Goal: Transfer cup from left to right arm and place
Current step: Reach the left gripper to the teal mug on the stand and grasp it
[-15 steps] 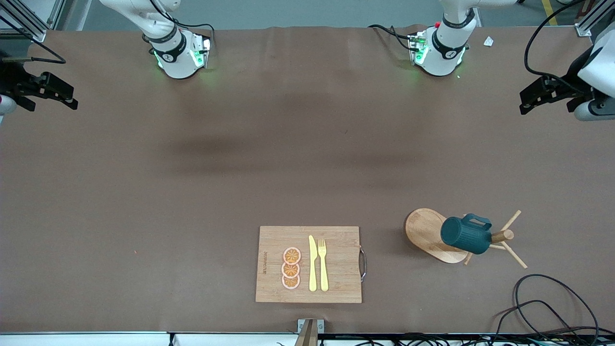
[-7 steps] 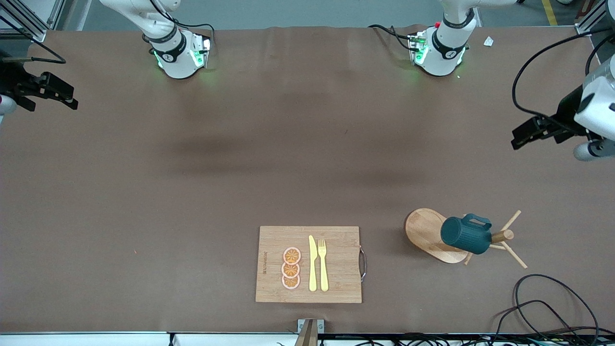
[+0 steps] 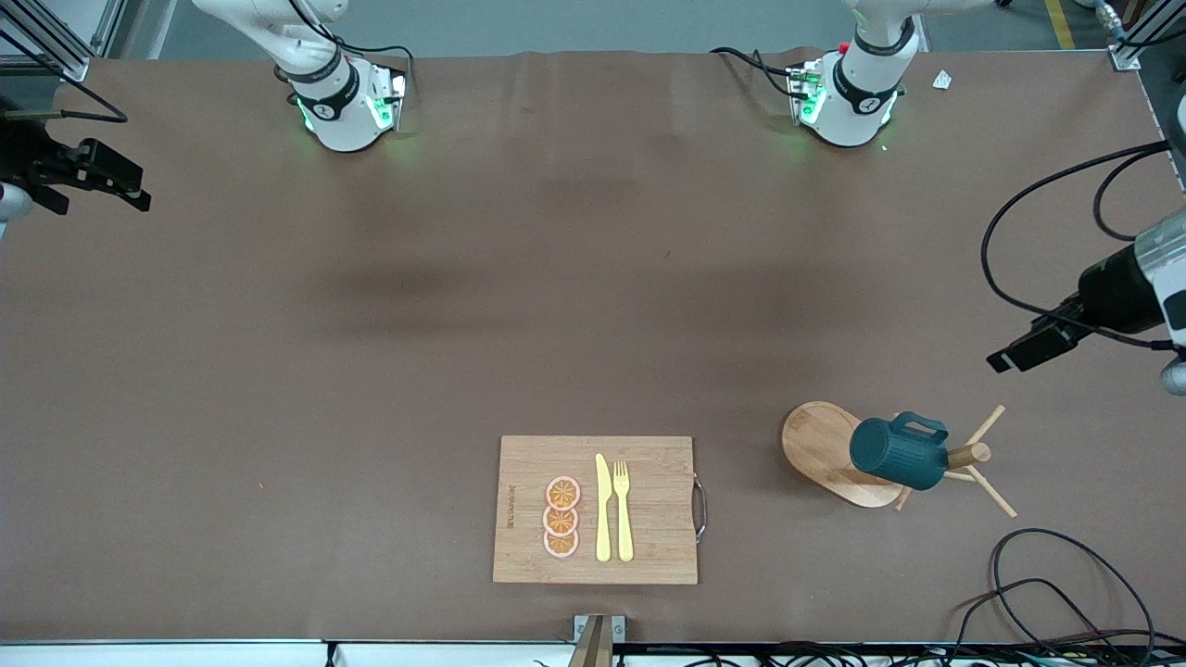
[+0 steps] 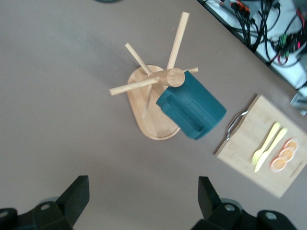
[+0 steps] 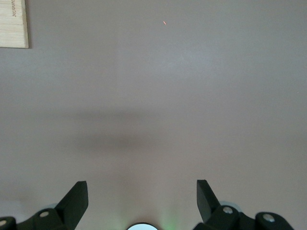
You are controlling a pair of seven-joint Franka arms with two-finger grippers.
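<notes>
The left gripper [image 3: 1019, 350], fingers spread and empty, has swung down toward the cup [image 3: 899, 452] hanging on its wooden rack [image 3: 820, 445] (right gripper [image 3: 102, 176] waits spread), so pickup looks imminent.

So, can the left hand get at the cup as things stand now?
Probably yes. The left hand is open, and nothing lies between it and the cup, which hangs on the wooden rack.

Both grippers' fingers [image 4: 76, 199] wide apart
</notes>
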